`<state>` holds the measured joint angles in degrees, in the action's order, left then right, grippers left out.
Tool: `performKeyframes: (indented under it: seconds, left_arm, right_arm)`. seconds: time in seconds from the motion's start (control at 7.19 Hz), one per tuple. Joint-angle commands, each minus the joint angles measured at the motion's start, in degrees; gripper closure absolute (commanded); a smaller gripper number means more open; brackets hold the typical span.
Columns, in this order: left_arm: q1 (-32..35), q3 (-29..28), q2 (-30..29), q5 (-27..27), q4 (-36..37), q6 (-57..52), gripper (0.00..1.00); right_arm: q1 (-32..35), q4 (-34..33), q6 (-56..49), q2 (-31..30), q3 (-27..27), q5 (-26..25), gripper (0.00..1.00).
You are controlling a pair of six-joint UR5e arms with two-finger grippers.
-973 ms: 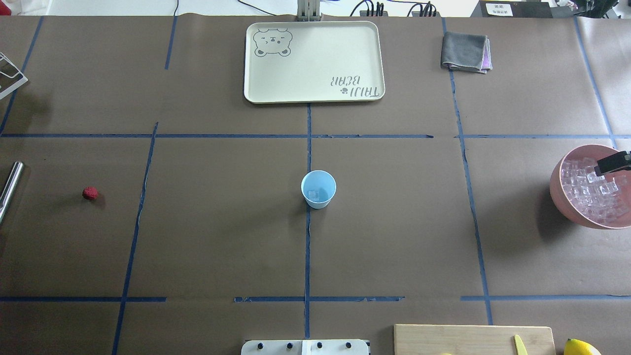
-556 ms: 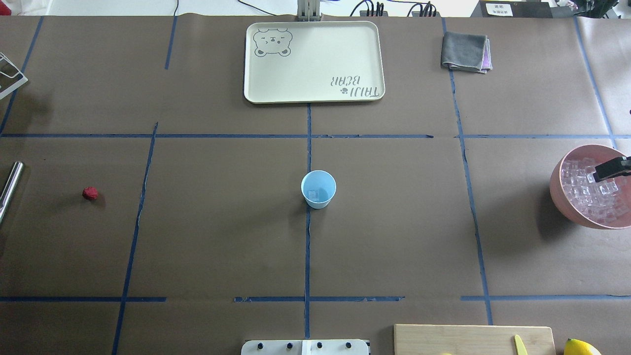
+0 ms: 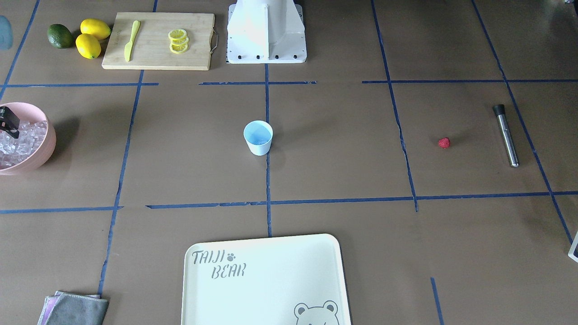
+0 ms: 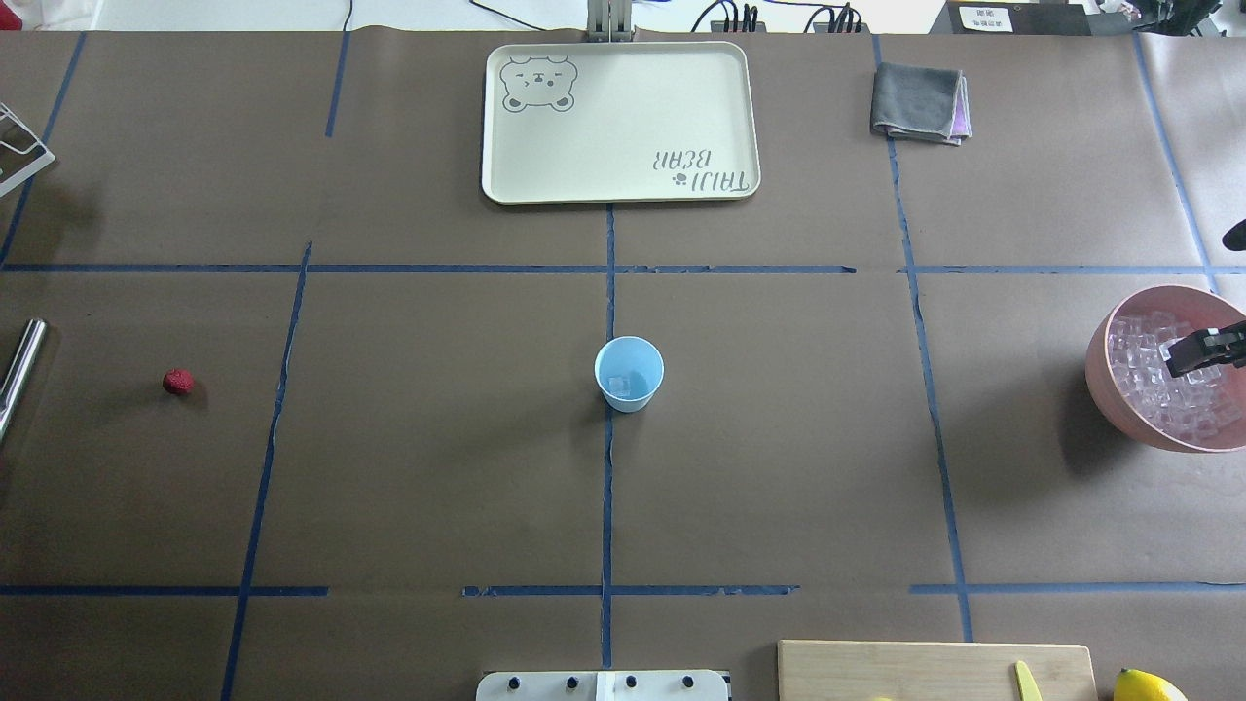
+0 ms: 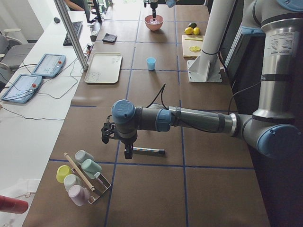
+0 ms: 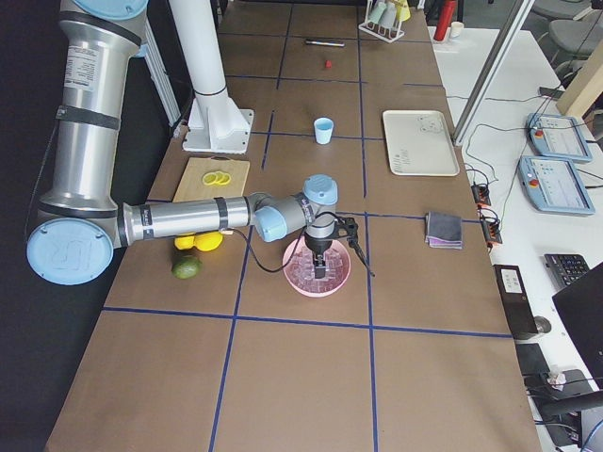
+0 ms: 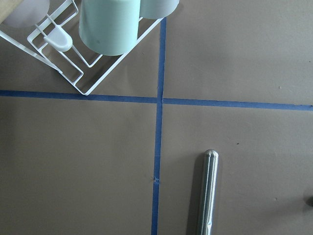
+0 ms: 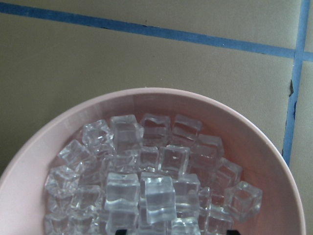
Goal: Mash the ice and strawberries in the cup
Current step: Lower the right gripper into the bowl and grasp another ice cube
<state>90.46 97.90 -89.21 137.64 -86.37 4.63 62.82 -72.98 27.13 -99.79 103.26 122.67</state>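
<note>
The light blue cup (image 4: 629, 373) stands upright at the table's middle with a clear ice cube (image 4: 619, 384) inside. The red strawberry (image 4: 177, 382) lies alone far to the left. More ice (image 8: 151, 186) fills the pink bowl (image 4: 1105, 380) at the right edge. My right gripper (image 4: 1207, 349) hangs over the ice in the bowl; in the right wrist view its two tips sit apart at the bottom edge, open and empty. My left gripper (image 5: 128, 151) shows only in the exterior left view, just above a steel muddler (image 3: 505, 135); I cannot tell if it is open.
A cream tray (image 4: 623, 122) and a folded grey cloth (image 4: 920, 102) lie at the far side. A cutting board (image 3: 158, 40) with a knife and lemon slices, plus lemons (image 3: 92, 36), sits by the robot base. A wire rack of cups (image 7: 73, 63) is beyond the muddler.
My right gripper has shifted a little over the pink bowl, toward the robot's side of the ice. The cup, strawberry and muddler have not moved.
</note>
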Motion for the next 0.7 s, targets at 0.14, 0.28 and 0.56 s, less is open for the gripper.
performKeyframes:
  seconds: [0.14,0.28,0.56]
  left_arm:
    - [0.0,0.1,0.0,0.0,0.0,0.0,0.00]
    - [0.0,0.1,-0.1,0.0,0.0,0.0,0.00]
    - [0.0,0.1,0.0,0.0,0.0,0.0,0.00]
  right_arm:
    - [-0.5,0.1,-0.2,0.0,-1.0,-0.1,0.28]
    - [-0.5,0.1,-0.2,0.0,-1.0,-0.1,0.31]
    - [-0.6,0.1,-0.2,0.0,-1.3,-0.1,0.31]
